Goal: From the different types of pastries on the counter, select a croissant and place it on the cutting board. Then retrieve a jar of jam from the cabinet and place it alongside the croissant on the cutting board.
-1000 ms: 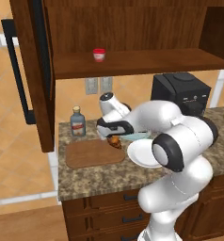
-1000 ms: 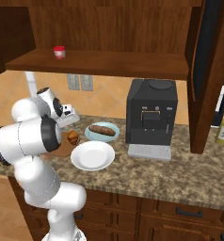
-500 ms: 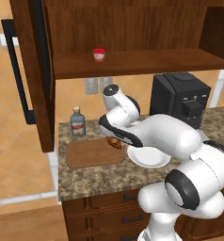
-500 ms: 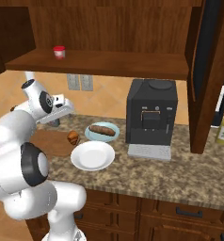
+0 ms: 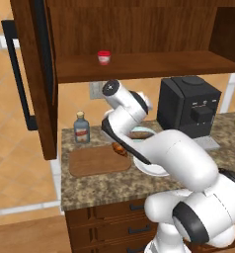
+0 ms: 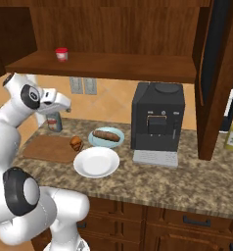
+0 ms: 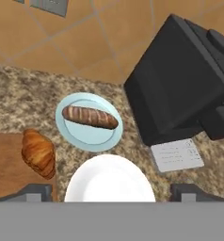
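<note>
Croissant, small, curved and golden-brown (image 7: 38,153), now rests on the reddish-brown wooden cutting board's (image 5: 97,161) edge; the gripper (image 6: 64,104) has lifted clear, fingers spread empty. Red-lidded jam jar (image 5: 104,57) above the board comes next.

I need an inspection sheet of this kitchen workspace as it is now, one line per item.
Surface: speckled counter, no spills seen.
Job's things: croissant on the right edge of the cutting board, partly overhanging; jar of jam upright on the shelf of the open cabinet.
Clutter: bar pastry on blue plate; white plate bare; blue-grey bottle; coffee machine.
Grippers: gripper raised above the plates, fingers open, holding nothing.
Cables: nothing seen.
Surroundings: wall outlets; drawers below.
</note>
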You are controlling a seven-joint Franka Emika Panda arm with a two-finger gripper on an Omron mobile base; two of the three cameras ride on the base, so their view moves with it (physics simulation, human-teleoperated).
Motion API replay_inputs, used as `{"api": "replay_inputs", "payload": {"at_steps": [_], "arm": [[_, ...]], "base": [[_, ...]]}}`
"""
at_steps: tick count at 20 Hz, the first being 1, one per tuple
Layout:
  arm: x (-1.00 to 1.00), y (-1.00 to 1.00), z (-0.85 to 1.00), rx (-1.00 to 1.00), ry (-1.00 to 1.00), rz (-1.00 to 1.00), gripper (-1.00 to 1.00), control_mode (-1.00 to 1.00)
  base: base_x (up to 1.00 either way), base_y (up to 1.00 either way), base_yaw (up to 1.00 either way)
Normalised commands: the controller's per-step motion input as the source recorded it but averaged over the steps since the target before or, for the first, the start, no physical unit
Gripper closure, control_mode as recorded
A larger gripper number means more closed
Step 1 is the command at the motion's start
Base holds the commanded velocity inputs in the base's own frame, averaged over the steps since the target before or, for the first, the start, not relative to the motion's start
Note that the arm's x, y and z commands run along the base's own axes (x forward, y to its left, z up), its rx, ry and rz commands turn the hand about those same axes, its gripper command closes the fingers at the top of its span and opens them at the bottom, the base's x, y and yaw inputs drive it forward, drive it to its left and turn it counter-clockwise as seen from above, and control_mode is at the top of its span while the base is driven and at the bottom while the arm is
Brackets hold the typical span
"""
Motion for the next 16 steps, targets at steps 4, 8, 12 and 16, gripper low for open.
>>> {"api": "replay_inputs", "payload": {"at_steps": [4, 8, 12, 16], "arm": [[-0.67, 0.00, 0.66, 0.03, -0.18, -0.34, -1.00, -1.00], [-0.24, 0.03, 0.34, 0.01, -0.09, -0.11, -1.00, -1.00], [-0.06, -0.03, 0.03, 0.01, -0.05, 0.00, -1.00, -1.00], [-0.62, -0.57, 0.99, 0.07, -0.48, 0.00, -1.00, -1.00]], "base": [[0.00, 0.00, 0.00], [0.00, 0.00, 0.00], [0.00, 0.00, 0.00], [0.00, 0.00, 0.00]]}}
